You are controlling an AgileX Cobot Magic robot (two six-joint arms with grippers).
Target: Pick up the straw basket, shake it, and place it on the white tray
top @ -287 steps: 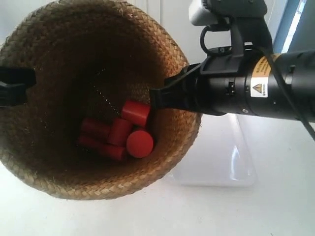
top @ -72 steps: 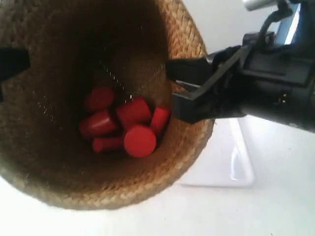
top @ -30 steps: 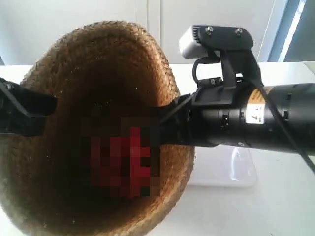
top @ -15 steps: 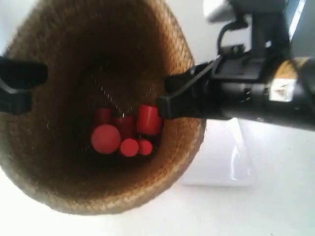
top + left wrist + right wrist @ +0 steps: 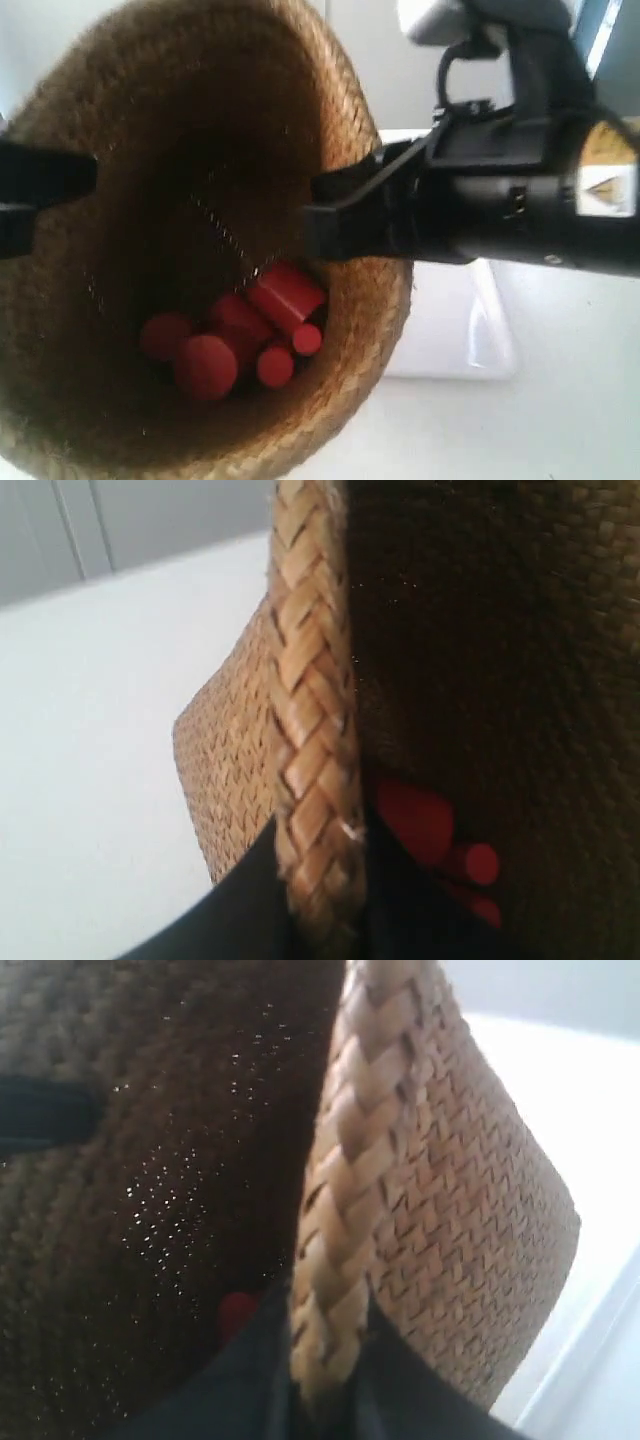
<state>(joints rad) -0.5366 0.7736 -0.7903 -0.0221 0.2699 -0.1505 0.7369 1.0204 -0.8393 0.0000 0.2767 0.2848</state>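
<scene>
Gripping the straw basket (image 5: 150,200) by opposite sides of its braided rim, the left gripper (image 5: 320,885) and the right gripper (image 5: 325,1375) hold it to one side of the white tray (image 5: 470,335), not on it. In the exterior view the basket's wall hides one end of the tray. Each gripper has one finger (image 5: 245,905) outside the weave and the other inside, both pairs clamped on the braid. A heap of red blocks (image 5: 240,335) lies in the bottom of the basket, and none is on the tray.

The basket looks tipped and blurred, so the shake seems to be the step in hand. To do it well, both clamps should stay firm and the two arms should move as one. Soft straw is likely to flex, and any pull apart or twist could work the braid loose from a finger. Short, even strokes with the mouth kept upward should hold the blocks inside.

Setting down calls for carrying the basket sideways until its base hangs squarely over the tray, then lowering it level. The tray seems little larger than the base, so a skewed landing could leave one edge riding on the tray's low rim.
</scene>
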